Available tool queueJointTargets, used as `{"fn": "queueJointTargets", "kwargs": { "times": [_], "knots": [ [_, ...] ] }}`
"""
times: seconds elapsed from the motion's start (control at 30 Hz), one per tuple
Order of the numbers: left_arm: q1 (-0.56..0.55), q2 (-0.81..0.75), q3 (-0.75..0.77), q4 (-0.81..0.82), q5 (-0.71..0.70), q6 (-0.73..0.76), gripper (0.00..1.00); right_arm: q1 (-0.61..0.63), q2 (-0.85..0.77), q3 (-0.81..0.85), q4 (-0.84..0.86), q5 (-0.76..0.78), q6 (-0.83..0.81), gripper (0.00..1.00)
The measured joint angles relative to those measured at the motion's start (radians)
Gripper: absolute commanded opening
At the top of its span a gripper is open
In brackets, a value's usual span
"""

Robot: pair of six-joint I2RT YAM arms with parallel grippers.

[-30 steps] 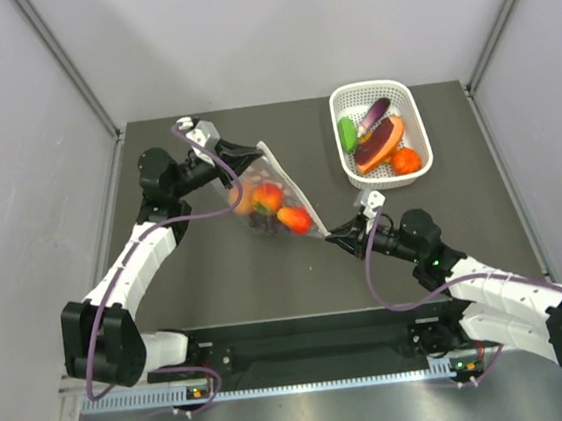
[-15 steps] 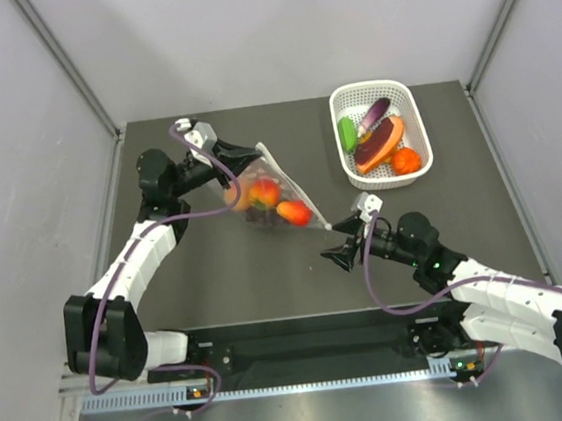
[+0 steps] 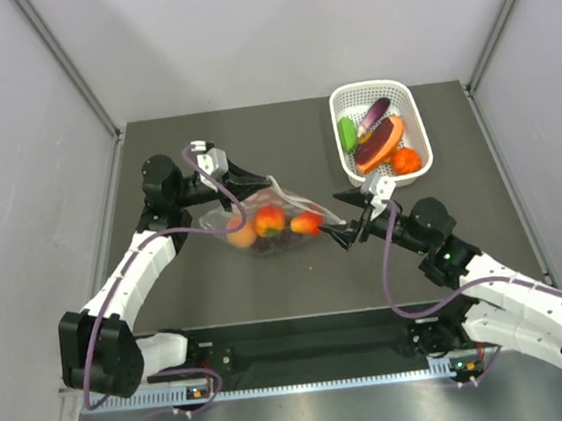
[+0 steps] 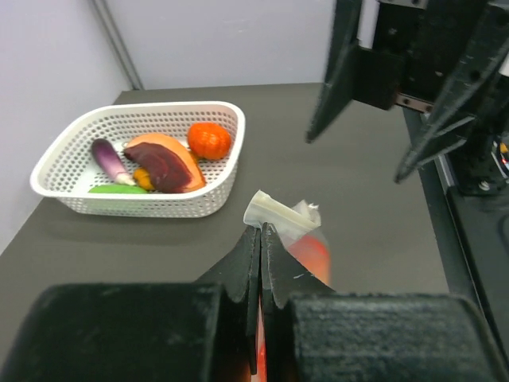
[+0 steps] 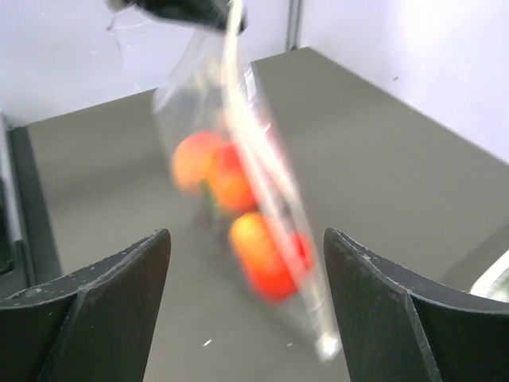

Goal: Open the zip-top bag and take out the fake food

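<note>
Zip-top bag (image 3: 284, 192) points lengthwise toward right pincer (image 3: 343, 222).

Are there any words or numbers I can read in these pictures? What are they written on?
None: no word, number or sign can be read in any view.
zip-top bag: clear plastic, no writing shows.
white basket: plain lattice, no label.
rail at the arm bases: tiny lit spots, too small to read as anything.
</note>
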Motion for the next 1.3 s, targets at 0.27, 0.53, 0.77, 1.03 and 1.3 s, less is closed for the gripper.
{"fn": "queueJointTargets", "kwargs": {
  "times": [0.27,0.53,0.77,1.03,1.3],
  "knots": [
    [-0.060,-0.042,0.000,-0.169,0.027,0.143,0.00,0.001,0.145,0.045,0.024,0.023,-0.054,0.74],
    [-0.087,-0.045,0.005,-0.222,0.024,0.192,0.00,0.001,0.157,0.045,0.029,0.002,-0.068,0.72],
    [-0.109,-0.038,0.031,-0.281,0.020,0.235,0.00,0.002,0.201,0.047,0.047,-0.002,-0.069,0.66],
    [-0.135,-0.014,0.064,-0.350,0.017,0.294,0.00,0.002,0.283,0.049,0.076,-0.008,-0.079,0.50],
    [-0.179,0.085,0.150,-0.427,-0.015,0.365,0.01,0.002,0.373,0.094,0.107,-0.067,-0.086,0.06]
  ]
}}
